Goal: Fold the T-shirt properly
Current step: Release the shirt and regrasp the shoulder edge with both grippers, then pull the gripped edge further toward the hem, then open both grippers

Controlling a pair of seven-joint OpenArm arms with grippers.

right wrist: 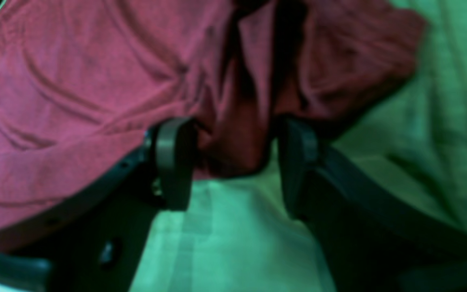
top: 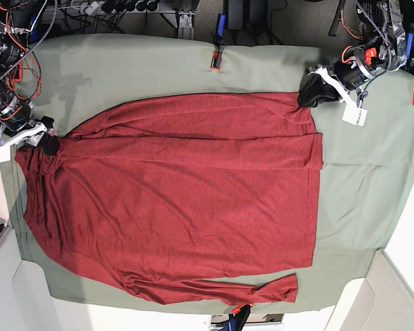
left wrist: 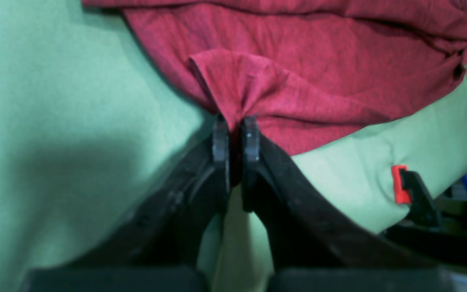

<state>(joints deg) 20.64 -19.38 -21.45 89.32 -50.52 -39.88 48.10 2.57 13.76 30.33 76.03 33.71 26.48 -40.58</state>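
I see the T-shirt (top: 179, 200) spread flat on the green-covered counter (top: 359, 186). My left tool (left wrist: 235, 125) is pinched tight on a tuft of its edge; my right tool (right wrist: 233, 162) stands open, straddling a fold.

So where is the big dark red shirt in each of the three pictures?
Left wrist view: the dark red knit T-shirt fills the top, a fold pinched in the shut left gripper.
Right wrist view: it covers the upper left, bunched between the open right gripper.
Base view: it lies flat across the middle.
Shared landmark: the sage-green table cloth beneath it.
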